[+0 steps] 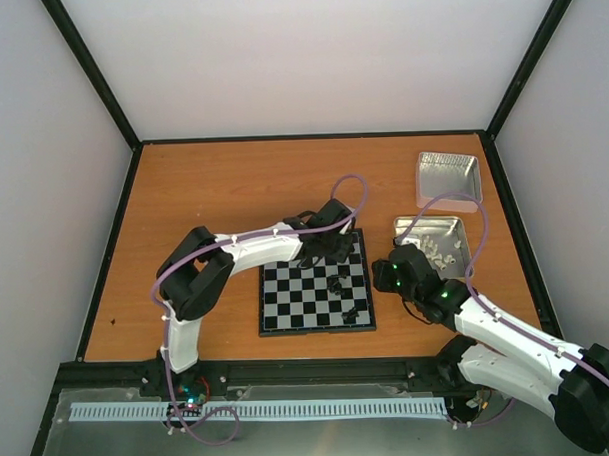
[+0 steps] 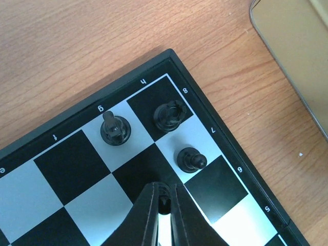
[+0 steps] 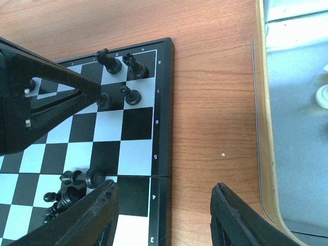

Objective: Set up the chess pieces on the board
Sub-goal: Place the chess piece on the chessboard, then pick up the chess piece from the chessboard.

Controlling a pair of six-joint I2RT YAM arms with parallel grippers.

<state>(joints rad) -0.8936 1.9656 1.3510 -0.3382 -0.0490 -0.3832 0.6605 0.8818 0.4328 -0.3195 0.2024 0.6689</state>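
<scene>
The board (image 1: pixel 317 285) sits square on the tabletop (image 1: pixel 213 191), with its h8 corner at the far right. Three black chess pieces (image 2: pixel 169 117) stand upright in that corner, on g8, h8 and h7. The left end effector (image 2: pixel 164 195) is pinched shut on a black pawn (image 3: pixel 105 101) just beside the h7 one, and the pawn is upright with its long axis vertical. A heap (image 3: pixel 69 192) of more black ones lies tipped over nearer the arms, one flat with its long axis running across the board. The right end effector (image 3: pixel 164 215) hovers half open and empty over the board's right edge, near the tin (image 1: pixel 430 229) of cream pieces (image 1: pixel 443 248).
</scene>
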